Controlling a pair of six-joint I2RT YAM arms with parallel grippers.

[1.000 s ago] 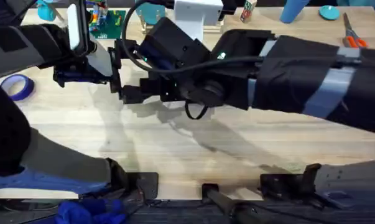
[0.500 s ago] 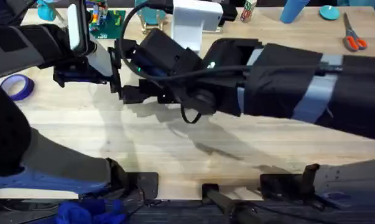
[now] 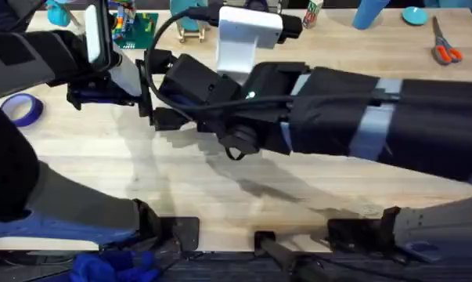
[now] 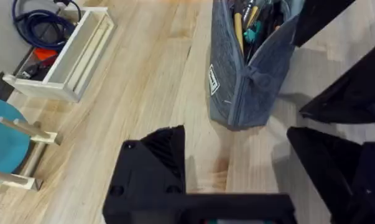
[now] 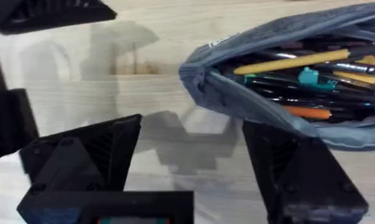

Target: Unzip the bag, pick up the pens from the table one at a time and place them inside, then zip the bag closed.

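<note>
Evidently the pens [image 5: 299, 78] are already inside the bag [image 5: 268, 112], which stands unzipped on the table [image 4: 150, 81] near the middle; zipping seems next, calling for a pinch on the zipper pull. Both the left gripper [image 4: 237, 168] and right gripper [image 5: 190, 165] hang spread apart, empty, just beside the bag.

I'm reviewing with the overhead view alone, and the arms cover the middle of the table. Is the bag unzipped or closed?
Observer: Unzipped. In the right wrist view the bag lies with its mouth gaping.
Operator: Anything inside?
Observer: Yes, it holds several pens, with a yellow pen on top.
Operator: Is either gripper holding something?
Observer: No. The left gripper and the right gripper both have their fingers apart over bare table.
</note>
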